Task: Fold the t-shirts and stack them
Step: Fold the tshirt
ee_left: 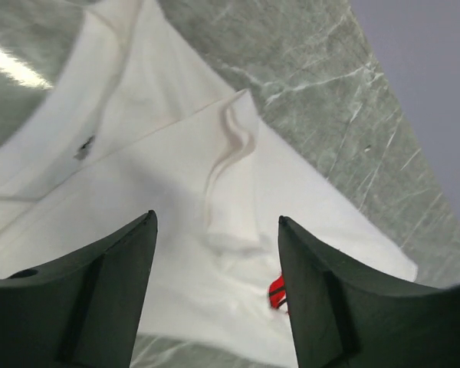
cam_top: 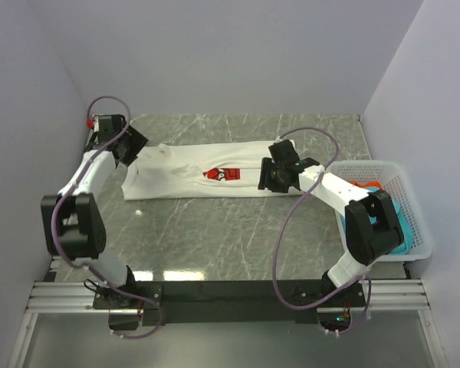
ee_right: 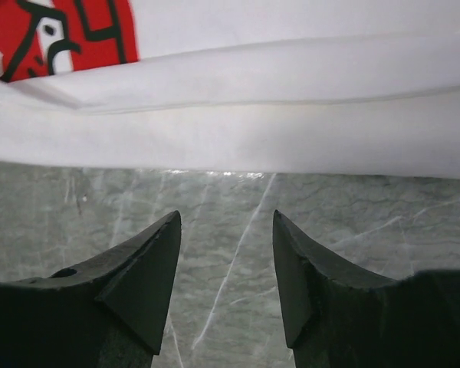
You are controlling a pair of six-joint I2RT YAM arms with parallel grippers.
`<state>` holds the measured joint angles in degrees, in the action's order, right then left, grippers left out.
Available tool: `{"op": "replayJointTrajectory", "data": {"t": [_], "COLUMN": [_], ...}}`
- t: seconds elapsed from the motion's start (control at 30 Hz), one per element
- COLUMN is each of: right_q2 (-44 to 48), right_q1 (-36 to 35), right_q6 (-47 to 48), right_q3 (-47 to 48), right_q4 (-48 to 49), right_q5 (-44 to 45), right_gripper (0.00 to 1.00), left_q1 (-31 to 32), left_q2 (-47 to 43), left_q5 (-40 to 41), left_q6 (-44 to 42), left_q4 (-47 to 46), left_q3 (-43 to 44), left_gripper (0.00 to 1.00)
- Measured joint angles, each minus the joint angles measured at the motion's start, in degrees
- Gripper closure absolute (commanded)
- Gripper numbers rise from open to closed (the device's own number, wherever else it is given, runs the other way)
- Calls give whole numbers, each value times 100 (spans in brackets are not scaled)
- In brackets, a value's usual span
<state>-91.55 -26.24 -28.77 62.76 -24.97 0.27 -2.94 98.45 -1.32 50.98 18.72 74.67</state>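
I am looking at the white t-shirt lying across the far half of the counter. It is doubled lengthwise into a long band, with its red print showing near the middle. My left hand is hovering over the band's left end, released, its jaws standing apart with nothing between them. A small raised ridge of cloth is sitting right below it, and I cannot quite tell from the wrist view whether that is a sleeve edge or just a wrinkle. My right hand is hanging low over bare stone just beside the shirt's near edge, also released and holding nothing. I am reading this placement as one hand toward each end, so the band can be pinched on both sides and folded across without skewing. The teal shirt and the red-orange shirt are waiting in the white mesh basket at the right edge. I am therefore judging the task as early: one shirt partly folded, no stack begun.
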Motion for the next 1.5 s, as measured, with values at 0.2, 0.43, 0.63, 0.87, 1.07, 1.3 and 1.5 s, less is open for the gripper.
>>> {"op": "replayJointTrajectory", "data": {"t": [0.2, 0.43, 0.63, 0.87, 1.07, 1.3, 1.5], "right_q2": [-463, -1045, -1552, -2085, -2426, -2450, -1838], "right_q1": [245, 380, 452, 597, 1043, 1412, 1078], "right_q6": [-55, -55, -120, -192, -400, -737, -892], "right_q3": [48, 516, 791, 1244, 1759, 1869, 1187], "right_q4": [0, 48, 151, 109, 173, 608, 1064], "right_q5": [-122, -221, -372, -503, -496, -627, -1137], "right_gripper": [55, 66, 69, 70, 68, 66, 64], "left_q1": [-15, -52, -302, -433, -433, -431, -481], "left_q2": [-1349, -745, -448, -363, -337, -337, -337], "left_q5": [284, 439, 555, 664, 678, 717, 719], "left_q6": [-452, -715, -772, -796, -828, -835, -835], "left_q4": [74, 136, 133, 125, 96, 101, 107], "left_q3": [-1209, -1880, -1989, -2144, -2164, -2164, -2170], "left_gripper": [65, 82, 84, 85, 86, 85, 87]}}
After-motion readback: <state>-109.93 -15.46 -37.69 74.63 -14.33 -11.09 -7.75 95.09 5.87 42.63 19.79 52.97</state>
